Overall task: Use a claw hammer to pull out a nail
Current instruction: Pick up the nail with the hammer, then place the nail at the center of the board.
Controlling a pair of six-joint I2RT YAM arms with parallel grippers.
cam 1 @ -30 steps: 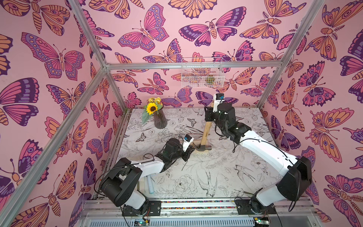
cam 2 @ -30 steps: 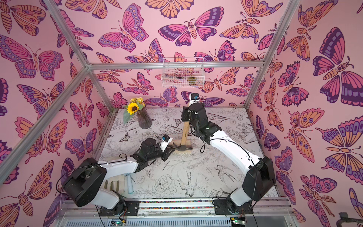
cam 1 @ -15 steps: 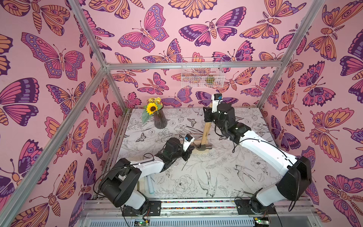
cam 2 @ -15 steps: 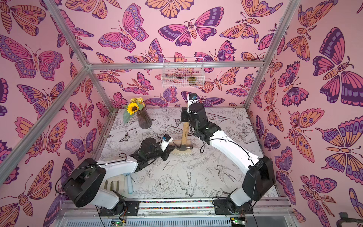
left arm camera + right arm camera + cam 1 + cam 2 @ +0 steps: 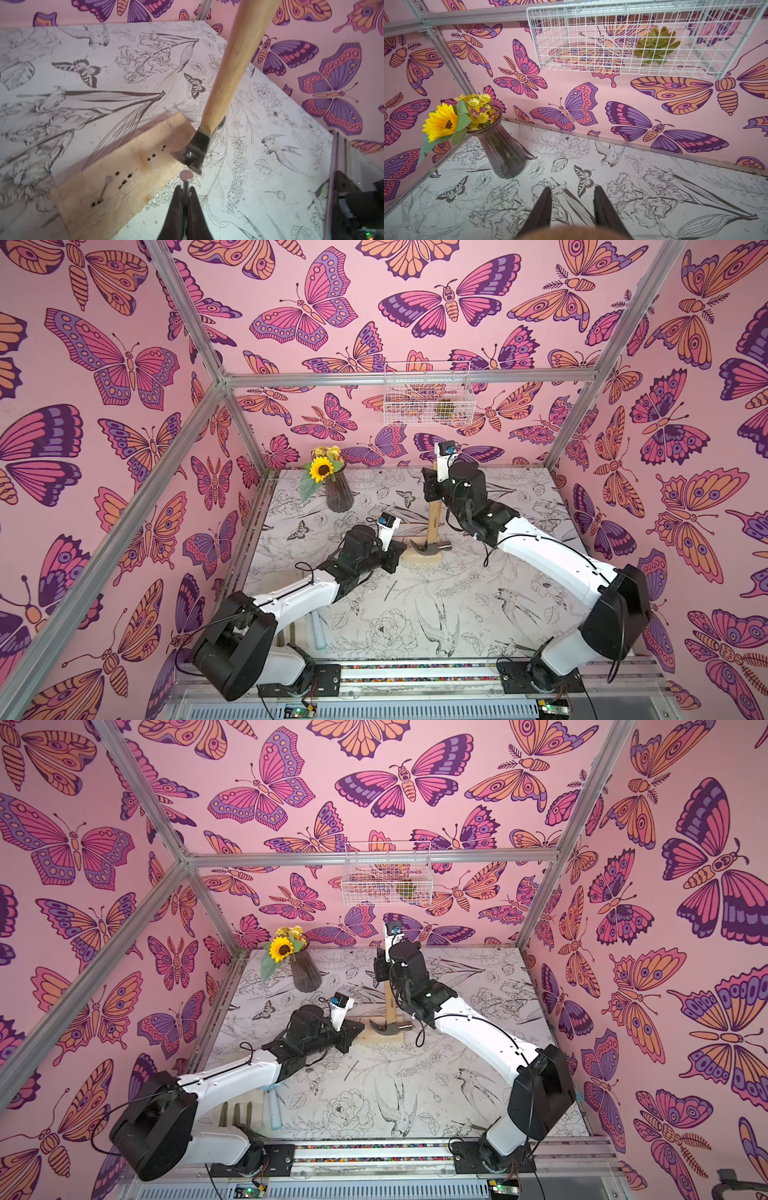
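The claw hammer (image 5: 433, 526), with its light-brown wooden handle and grey steel head, is stood head-down at the end of a pale wooden board (image 5: 124, 176) on the flower-printed tabletop (image 5: 415, 614). Its handle end is clamped by the right gripper (image 5: 572, 189). A thin steel nail (image 5: 186, 176) is pinched in the closed left gripper (image 5: 185, 188), just beside the claw.

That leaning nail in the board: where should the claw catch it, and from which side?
Just under the head, forks astride the shaft. The nail leans over the board, so I'd start the claw near its hole and slide up the shaft until it wedges under the head.
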